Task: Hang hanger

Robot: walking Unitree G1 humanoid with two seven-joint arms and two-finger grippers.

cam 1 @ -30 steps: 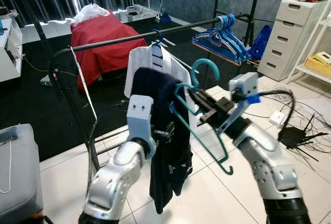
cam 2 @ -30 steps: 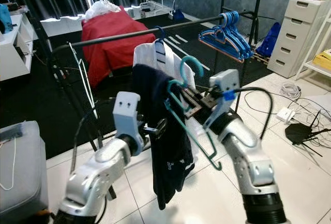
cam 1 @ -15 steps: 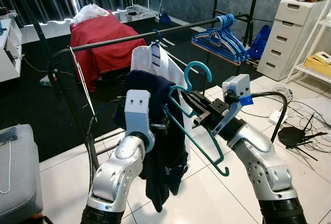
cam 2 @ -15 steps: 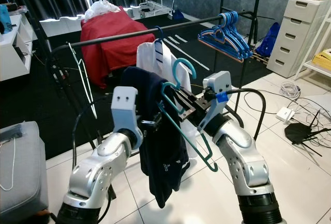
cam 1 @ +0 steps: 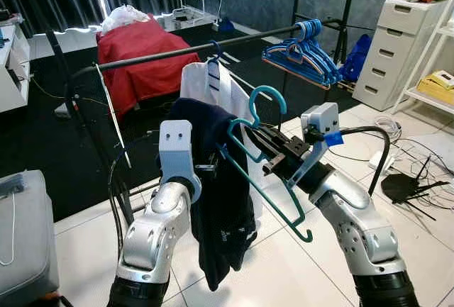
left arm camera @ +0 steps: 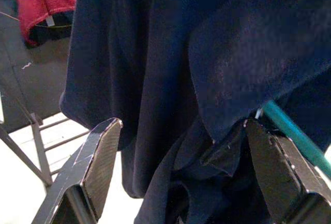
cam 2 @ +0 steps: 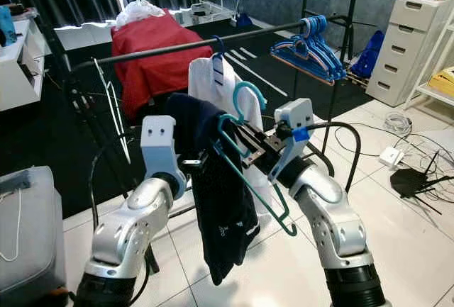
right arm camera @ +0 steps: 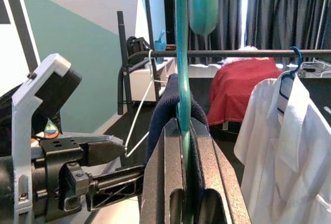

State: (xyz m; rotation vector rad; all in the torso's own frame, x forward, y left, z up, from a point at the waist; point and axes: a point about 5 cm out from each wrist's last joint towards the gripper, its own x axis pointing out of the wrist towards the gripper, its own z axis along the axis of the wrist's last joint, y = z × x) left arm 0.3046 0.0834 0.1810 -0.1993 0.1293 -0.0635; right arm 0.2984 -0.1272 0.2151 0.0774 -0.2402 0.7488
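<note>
Right hand (cam 1: 264, 152) clamped shut on teal hanger (cam 1: 266, 179), pinched at the neck just under the hook. Hook (cam 1: 269, 98) stood up above the fingers, open side away from the rail. Hanger's long axis ran diagonally, down and away from the hand toward the floor. Navy garment (cam 1: 221, 201) draped over the hanger's upper arm, hung mostly on the left-hand side.

Left hand (left arm camera: 181, 172) spread wide, fingers (left arm camera: 101, 154) either side of the navy cloth without pinching it, judging by the wrist view. Looked like steadying only.

Key relation: black rail (cam 1: 191, 50) sat ahead of and above the right hand, well apart, running crosswise to the reach. Right hand nearer to the hook, so probably the one to carry it up and over. Free stretch of rail beside the white shirt (cam 1: 213, 87) already hanging there; blue hangers (cam 1: 305, 55) bunched further along toward the right. Risk: garment sliding off during the lift.

No containers in play.
</note>
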